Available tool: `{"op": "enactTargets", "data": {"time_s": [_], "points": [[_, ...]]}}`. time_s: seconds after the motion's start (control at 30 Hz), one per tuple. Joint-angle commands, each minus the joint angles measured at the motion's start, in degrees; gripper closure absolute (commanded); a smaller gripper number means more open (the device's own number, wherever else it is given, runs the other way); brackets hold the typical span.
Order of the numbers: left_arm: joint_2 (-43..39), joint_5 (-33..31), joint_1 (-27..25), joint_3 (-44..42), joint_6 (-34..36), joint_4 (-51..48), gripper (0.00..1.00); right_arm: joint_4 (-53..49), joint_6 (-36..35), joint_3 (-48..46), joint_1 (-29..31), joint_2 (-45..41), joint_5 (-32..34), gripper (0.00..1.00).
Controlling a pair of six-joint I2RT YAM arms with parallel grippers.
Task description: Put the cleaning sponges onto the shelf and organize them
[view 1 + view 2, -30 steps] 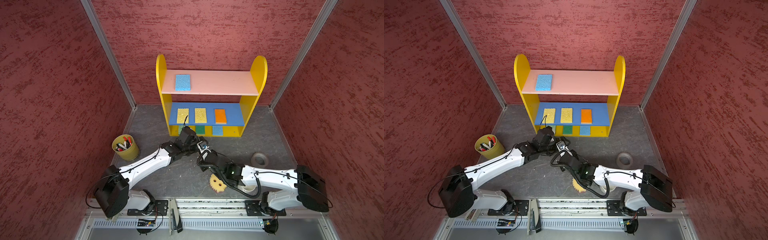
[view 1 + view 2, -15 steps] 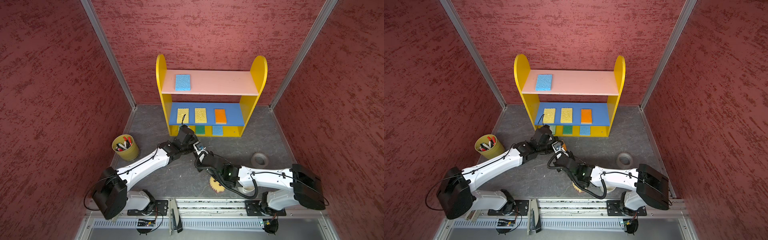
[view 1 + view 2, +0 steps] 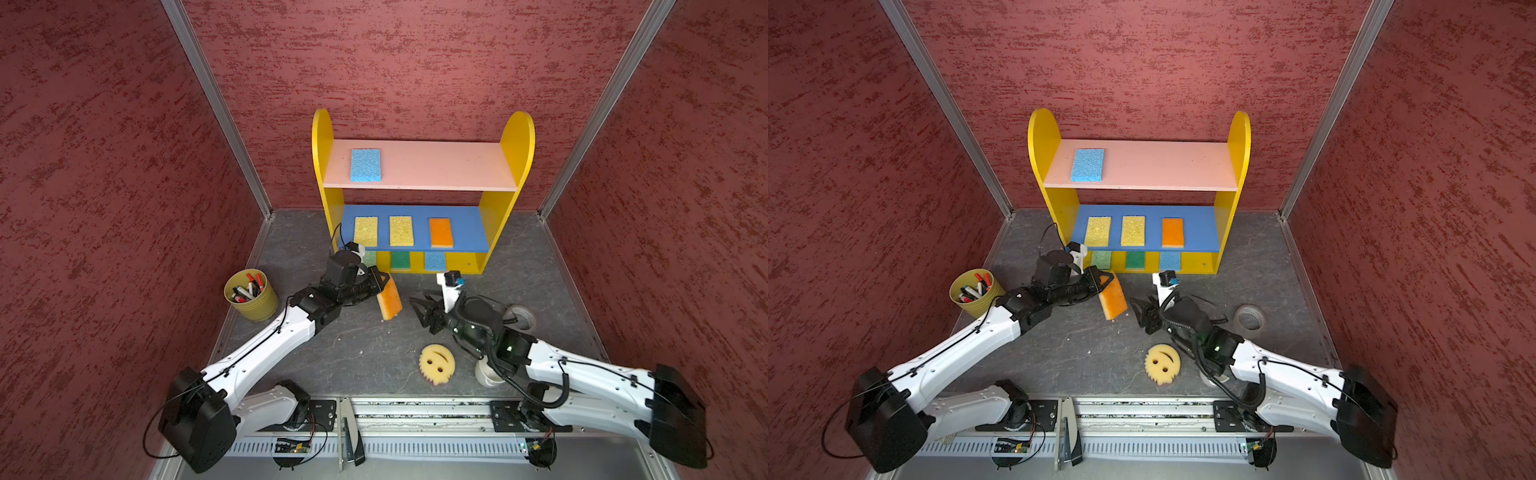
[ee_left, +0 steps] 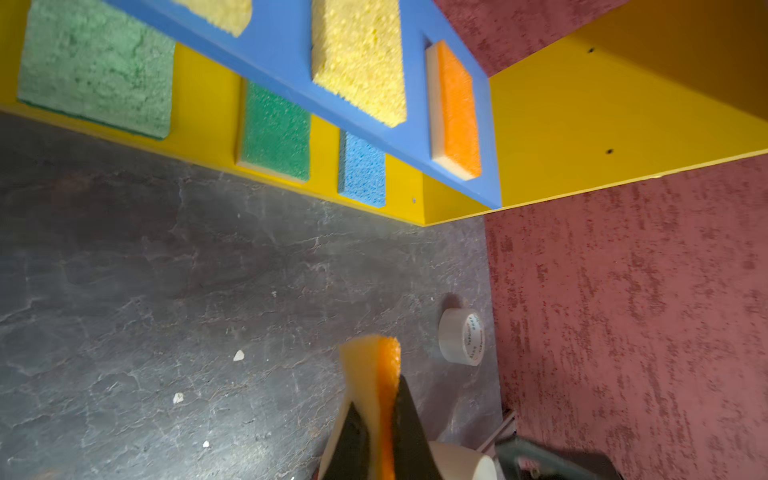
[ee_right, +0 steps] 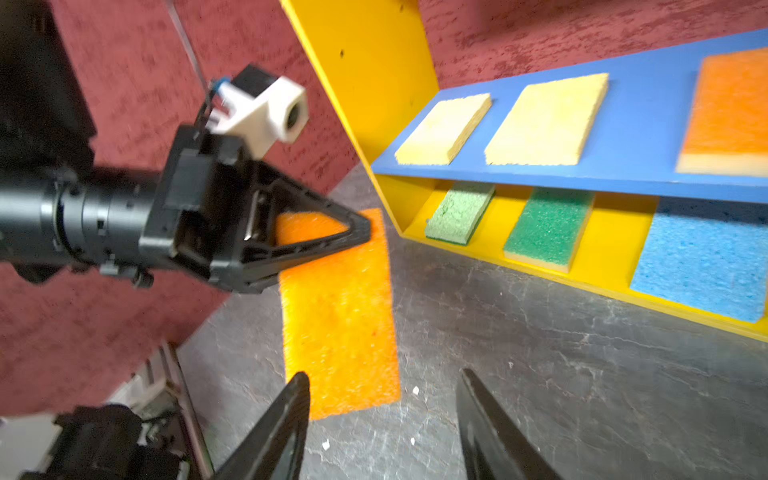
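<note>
An orange sponge (image 3: 391,300) gripped before the shelf (image 3: 516,158)
The orange sponge is clamped by the left gripper (image 3: 382,284), near the shelf's yellow base; the right gripper (image 3: 419,311) is seen just beside it, jaws parted, nothing held.

Found shelf (image 3: 436,166) at twelve o'clock with seven sponges (image 3: 365,165) flat; orange-faced sponge (image 3: 390,299) pinched on edge in left claw (image 3: 381,286); smiley sponge (image 3: 436,362) flat at five o'clock.

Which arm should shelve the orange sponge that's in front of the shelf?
Left. The left gripper is shut on the orange sponge, close to the shelf. The right gripper is open and empty.
</note>
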Motion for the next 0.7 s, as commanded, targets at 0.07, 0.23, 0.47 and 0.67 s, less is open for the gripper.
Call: {"op": "enactTargets", "data": {"time_s": [0.07,0.23,0.47,0.67], "points": [[-3.69,8.33,2.81,-0.16,3.12,5.40,0.95,5.58,10.67,-0.28,-6.31,1.75,-22.61,0.42],[-4.17,13.75,4.76,0.96,2.23,6.83,0.94,19.10,18.21,0.60,-7.98,9.78,-34.24,0.43],[-4.72,17.17,6.28,0.56,0.33,8.57,0.93,34.56,27.64,0.60,-9.49,17.88,-41.57,0.43],[-3.59,22.09,8.24,-0.93,-3.39,14.21,0.93,37.95,29.72,0.51,-9.57,20.18,-42.44,0.44]]}}
